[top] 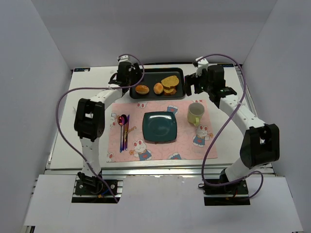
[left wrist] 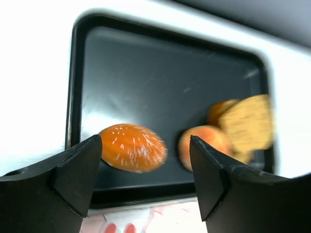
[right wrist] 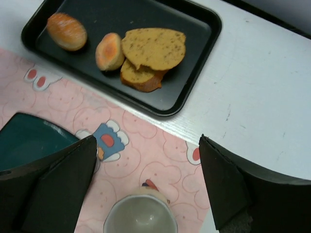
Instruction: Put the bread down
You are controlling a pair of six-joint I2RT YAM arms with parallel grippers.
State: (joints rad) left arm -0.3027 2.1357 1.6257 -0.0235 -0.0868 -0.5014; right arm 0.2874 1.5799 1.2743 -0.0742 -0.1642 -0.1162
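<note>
From above, I see a black tray (top: 150, 76) at top centre of a white table (top: 90, 82). In it lie a round bun (top: 142, 89) at the left, a smaller bun (top: 158, 88) in the middle, and two overlapping slices (top: 170, 81) at the right. The two buns lie apart, and the smaller one sits just beside the slices.

My left gripper (top: 127, 77) hangs at the tray's left edge, spread wide and holding nothing. In its wrist view the round bun shows between the two fingertips (left wrist: 87, 155), near the tray's lower rim. That view is blurred, but the fingers do not touch the tray.

My right gripper (top: 193, 87) hangs just off the tray's right edge, also spread wide and holding nothing, above a mug (top: 195, 113).

Below the tray, a pink mat (top: 116, 145) carries a dark green plate (top: 160, 127) at centre, cutlery (top: 124, 130) at its left and the mug at its right.

White walls (top: 39, 58) close in at the left, right and top of the frame. A strip of table shows between the mat and each side wall.
</note>
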